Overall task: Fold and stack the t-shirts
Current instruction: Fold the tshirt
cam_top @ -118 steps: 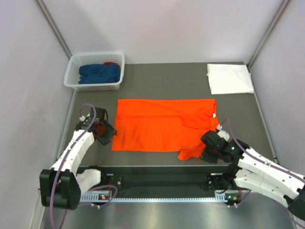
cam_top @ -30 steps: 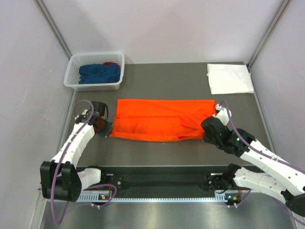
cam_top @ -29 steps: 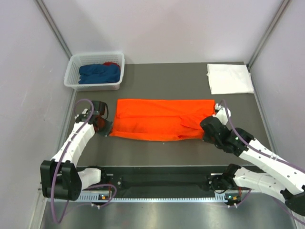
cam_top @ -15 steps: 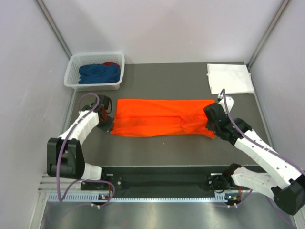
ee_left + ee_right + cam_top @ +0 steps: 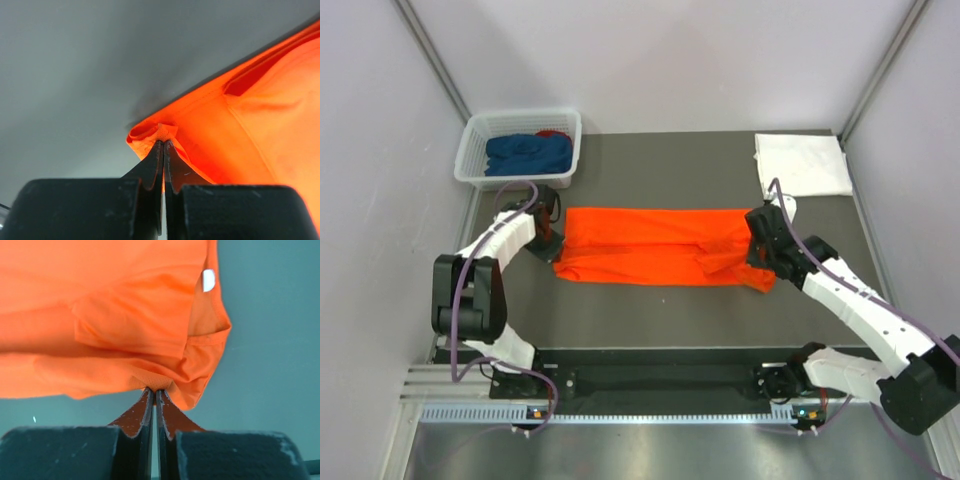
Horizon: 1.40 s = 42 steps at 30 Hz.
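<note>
Both left tool and right tool are clamped on opposite edges of orange t-shirt.

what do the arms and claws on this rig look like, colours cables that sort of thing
The left arm and right arm both have white shells with black joints, and a purple-grey cable loops along each. The left claw and right claw are dark, each with two thin tapered fingers rising from a blocky black body.
</note>
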Each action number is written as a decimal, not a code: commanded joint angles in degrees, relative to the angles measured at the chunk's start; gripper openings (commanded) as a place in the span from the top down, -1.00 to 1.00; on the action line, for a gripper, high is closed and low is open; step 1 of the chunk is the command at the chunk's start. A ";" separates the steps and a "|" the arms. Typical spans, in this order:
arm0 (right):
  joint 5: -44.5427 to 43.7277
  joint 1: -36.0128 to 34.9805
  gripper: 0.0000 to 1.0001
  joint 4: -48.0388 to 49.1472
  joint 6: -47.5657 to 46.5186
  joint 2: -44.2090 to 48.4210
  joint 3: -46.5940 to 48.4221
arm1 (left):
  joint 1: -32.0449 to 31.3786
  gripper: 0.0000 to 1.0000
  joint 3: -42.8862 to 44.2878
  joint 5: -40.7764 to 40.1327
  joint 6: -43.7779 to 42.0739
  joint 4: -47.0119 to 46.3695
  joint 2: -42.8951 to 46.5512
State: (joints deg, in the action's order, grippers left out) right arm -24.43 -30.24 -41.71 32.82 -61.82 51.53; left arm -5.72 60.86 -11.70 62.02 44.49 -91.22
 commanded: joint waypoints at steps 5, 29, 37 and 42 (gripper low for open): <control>3.07 0.53 1.00 -2.67 -1.88 0.83 0.15 | 0.09 1.00 3.21 -2.36 -1.29 -1.86 -2.03; 1.22 3.52 1.00 -4.87 -3.38 -4.01 2.35 | 0.09 1.00 10.07 -1.13 -1.82 -0.63 -11.35; 2.19 4.49 1.00 -3.29 -4.16 -4.88 2.17 | 0.09 0.87 11.47 -1.04 -2.25 -0.19 -11.96; 4.03 4.66 1.00 -1.44 -4.17 -5.67 1.82 | 0.09 0.28 13.92 -2.09 -3.57 0.59 -10.30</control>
State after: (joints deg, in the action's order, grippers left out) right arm -21.43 -26.61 -45.23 29.54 -66.89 51.44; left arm -5.72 71.35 -11.86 59.37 44.36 -102.76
